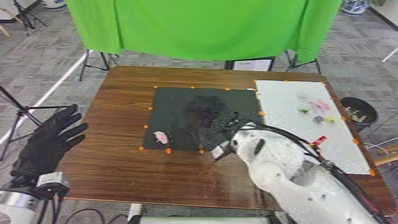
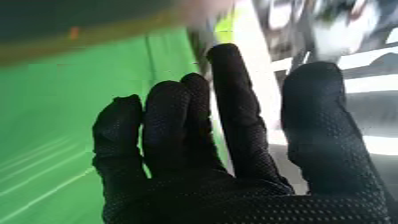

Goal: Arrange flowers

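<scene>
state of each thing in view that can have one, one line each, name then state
left hand, open, fingers straight
right hand, part open, fingers bent
pink piece on dark sheet, lying, not held
coloured pieces on white sheet, lying loose
dark sheet, spread flat
white sheet, spread flat
green cloth, hanging
black bin, open at the top

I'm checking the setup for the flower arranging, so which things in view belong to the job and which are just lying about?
Likely for the job:
- pink piece, green piece and yellow piece, on the white sheet
- pale pink piece, on the black mat

Probably just about:
- black bin beside the table
- green cloth
</scene>
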You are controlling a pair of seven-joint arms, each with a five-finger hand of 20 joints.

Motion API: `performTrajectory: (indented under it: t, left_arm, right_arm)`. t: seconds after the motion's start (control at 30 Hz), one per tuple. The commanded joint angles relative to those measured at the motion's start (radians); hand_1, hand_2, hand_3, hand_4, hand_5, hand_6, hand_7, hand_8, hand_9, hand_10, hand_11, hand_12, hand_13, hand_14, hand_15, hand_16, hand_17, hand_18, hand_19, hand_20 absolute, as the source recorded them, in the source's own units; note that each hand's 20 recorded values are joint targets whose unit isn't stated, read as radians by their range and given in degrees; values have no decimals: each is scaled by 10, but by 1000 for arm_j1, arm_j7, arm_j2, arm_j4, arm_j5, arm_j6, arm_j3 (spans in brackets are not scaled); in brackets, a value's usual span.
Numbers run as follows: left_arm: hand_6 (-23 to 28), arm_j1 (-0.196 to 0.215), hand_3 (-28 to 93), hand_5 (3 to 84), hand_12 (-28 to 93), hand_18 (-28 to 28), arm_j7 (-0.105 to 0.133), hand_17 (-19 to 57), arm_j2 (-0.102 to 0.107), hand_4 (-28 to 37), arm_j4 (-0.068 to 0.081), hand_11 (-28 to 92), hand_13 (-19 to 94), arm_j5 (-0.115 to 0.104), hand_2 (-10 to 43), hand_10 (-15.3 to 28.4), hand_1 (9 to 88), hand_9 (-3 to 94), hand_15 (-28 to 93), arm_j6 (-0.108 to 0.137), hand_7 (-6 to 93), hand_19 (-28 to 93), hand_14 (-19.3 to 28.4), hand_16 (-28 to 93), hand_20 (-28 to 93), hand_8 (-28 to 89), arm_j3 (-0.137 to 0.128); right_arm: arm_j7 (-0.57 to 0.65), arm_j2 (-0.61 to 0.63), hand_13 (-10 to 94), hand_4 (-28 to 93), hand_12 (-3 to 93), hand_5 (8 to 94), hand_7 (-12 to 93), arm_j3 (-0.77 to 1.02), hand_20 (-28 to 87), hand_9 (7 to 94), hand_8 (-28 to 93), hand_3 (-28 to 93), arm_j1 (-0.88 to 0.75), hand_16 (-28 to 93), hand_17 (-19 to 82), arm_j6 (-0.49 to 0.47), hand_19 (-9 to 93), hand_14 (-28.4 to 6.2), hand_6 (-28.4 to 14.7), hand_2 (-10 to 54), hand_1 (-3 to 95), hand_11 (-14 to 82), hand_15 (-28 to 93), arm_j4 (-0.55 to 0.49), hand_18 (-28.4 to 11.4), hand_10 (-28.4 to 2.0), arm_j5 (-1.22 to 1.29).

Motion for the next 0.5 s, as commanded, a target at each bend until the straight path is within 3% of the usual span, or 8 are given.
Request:
performTrajectory:
  t: [0.03, 0.1, 0.2, 0.27, 0.33, 0.5]
  left_arm:
    - [36, 27, 681, 256, 204, 232, 9, -121, -15, -283, -14, 177, 162, 1, -44, 109, 232, 198, 244, 16, 187, 375, 154, 34, 92, -95, -8]
    - [36, 30, 681, 256, 204, 232, 9, -121, -17, -283, -15, 177, 162, 2, -44, 109, 233, 198, 244, 15, 187, 375, 154, 34, 92, -95, -11]
    - [36, 37, 680, 256, 203, 232, 15, -121, -18, -283, -17, 176, 162, 1, -43, 109, 233, 198, 246, 20, 187, 375, 153, 35, 92, -96, -11]
    - [36, 31, 681, 256, 203, 232, 13, -121, -16, -283, -14, 176, 162, 1, -43, 109, 233, 198, 246, 17, 187, 375, 153, 34, 92, -96, -7]
    - [35, 34, 681, 255, 203, 232, 13, -121, -17, -283, -14, 176, 163, 1, -43, 109, 234, 198, 246, 15, 188, 375, 153, 34, 92, -96, -7]
    - [35, 27, 680, 254, 204, 232, 13, -121, -14, -283, -10, 176, 162, 1, -43, 109, 234, 198, 246, 10, 188, 375, 153, 34, 92, -96, -2]
  right_arm:
    - [193, 255, 361, -158, 432, 460, 428, 193, 629, 347, -154, 924, -7, 344, 177, 160, 799, -167, -41, 58, 117, 578, 868, 34, -234, -178, -77]
    - [252, 292, 371, -213, 365, 444, 402, 234, 622, 373, -149, 900, -34, 332, 184, 155, 802, -161, -52, -28, 163, 485, 862, 61, -232, -162, -107]
    - [335, 328, 383, -267, 322, 380, 392, 290, 605, 365, -144, 877, -78, 312, 199, 87, 813, -150, -65, -89, 193, 412, 855, 88, -224, -152, -124]
    - [372, 348, 378, -281, 301, 291, 406, 311, 597, 323, -151, 870, -111, 298, 207, 98, 819, -141, -75, -95, 207, 360, 849, 107, -218, -158, -141]
    - [400, 355, 378, -282, 288, 267, 396, 322, 593, 315, -155, 863, -127, 289, 216, 67, 826, -140, -80, -95, 222, 321, 848, 123, -213, -165, -154]
    - [408, 361, 440, -283, 254, 343, 329, 327, 580, 380, -127, 873, -149, 258, 246, 28, 845, -127, -99, -95, 239, 273, 829, 167, -214, -149, -184]
